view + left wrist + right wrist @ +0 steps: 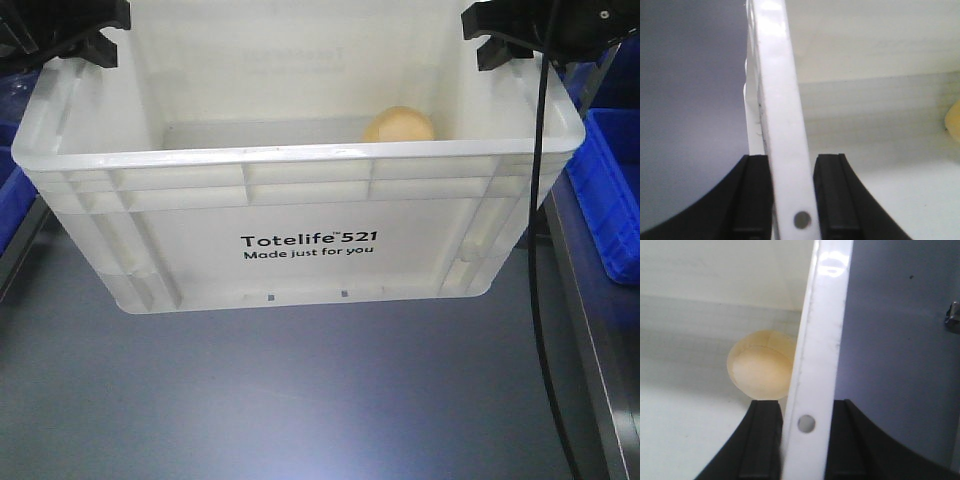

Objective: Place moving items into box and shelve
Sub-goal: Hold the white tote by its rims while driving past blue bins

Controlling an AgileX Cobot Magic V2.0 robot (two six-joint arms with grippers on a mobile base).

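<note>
one box [300, 155], off-white with a ribbed rim and black print "totelife 521 made just for you" on its near wall, filled the middle of the front view above a grey surface [300, 400]. whether its base touched that surface could not be told.

one ball [398, 124], pale yellow-beige and round, lay inside the box on the floor, at about 1 o'clock from the box's centre and close to the far wall and the right-hand wall. no face marks could be made out on it. the right wrist view showed the same ball [760, 370] just inside the right wall, and the left wrist view caught only a yellow sliver of it [954, 120] at 3 o'clock.

two grippers were in view. the left gripper [85, 50] sat at 10 o'clock on the box's left rim; in its wrist view the left gripper [792, 165] was clamped onto that wall, one black finger [755, 195] outside and one inside, both pressed against the white plastic. the right gripper [495, 45] sat at 2 o'clock on the right rim; its wrist view showed the right gripper [807, 407] likewise clenched on the wall, one finger on each face.

two blue bins flanked the box, one at 3 o'clock [610, 190] and one at 9 o'clock [8, 190]. one black cable [540, 250] hung down from the right gripper across the box's right corner.
</note>
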